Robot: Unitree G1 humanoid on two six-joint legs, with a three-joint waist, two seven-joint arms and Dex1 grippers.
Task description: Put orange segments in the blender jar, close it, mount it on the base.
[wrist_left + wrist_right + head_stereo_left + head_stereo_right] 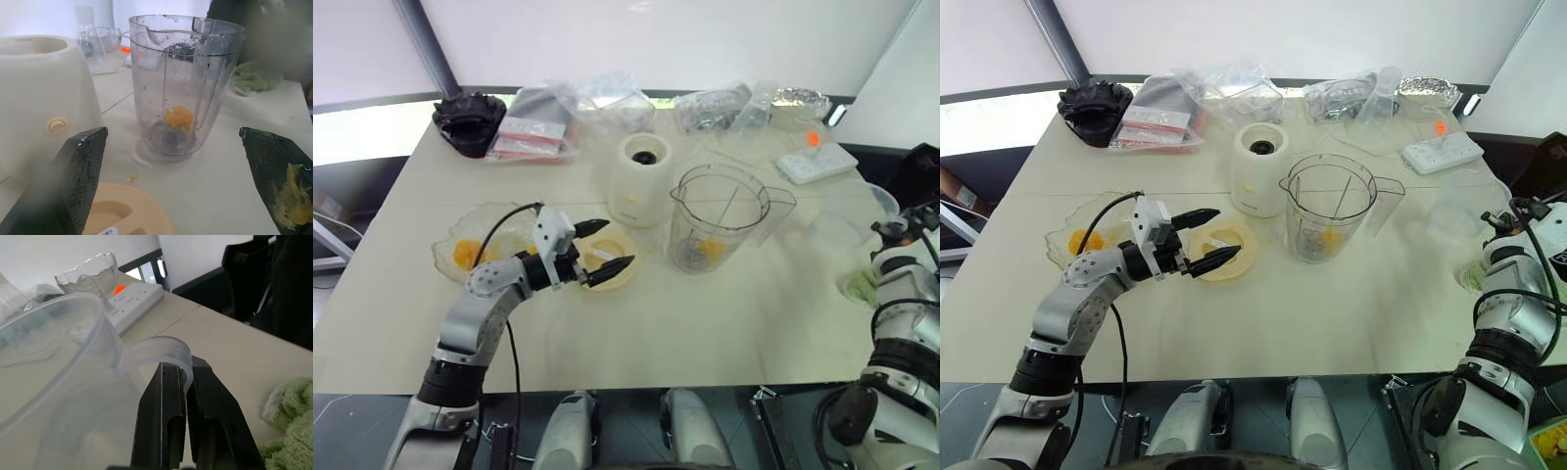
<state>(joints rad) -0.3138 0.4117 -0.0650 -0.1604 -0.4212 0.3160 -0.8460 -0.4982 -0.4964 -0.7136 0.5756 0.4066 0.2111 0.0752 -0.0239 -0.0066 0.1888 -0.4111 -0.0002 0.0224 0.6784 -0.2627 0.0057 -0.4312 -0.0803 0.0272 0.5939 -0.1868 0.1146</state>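
The blender jar [720, 211] stands upright and uncovered in the middle of the table, with a few orange segments [180, 117] at its bottom by the blades. To its left, a little further back, stands the cream base [641, 178]. More orange segments [466, 253] lie in a shallow glass bowl [499, 220] at the left. My left gripper [620, 244] hovers open well above the flat cream lid [612, 277], pointing at the jar, with orange pulp stuck to one pad [292, 200]. At the table's right edge my right gripper [186, 369] is shut, its tips at a translucent cup's handle [161, 346].
A white power strip [815, 163] lies at the back right, by a cut-glass bowl [800, 98]. Plastic bags [578, 108] and a black object [470, 122] line the back edge. A green cloth [860, 286] sits near the right edge, beside the translucent cup [58, 362].
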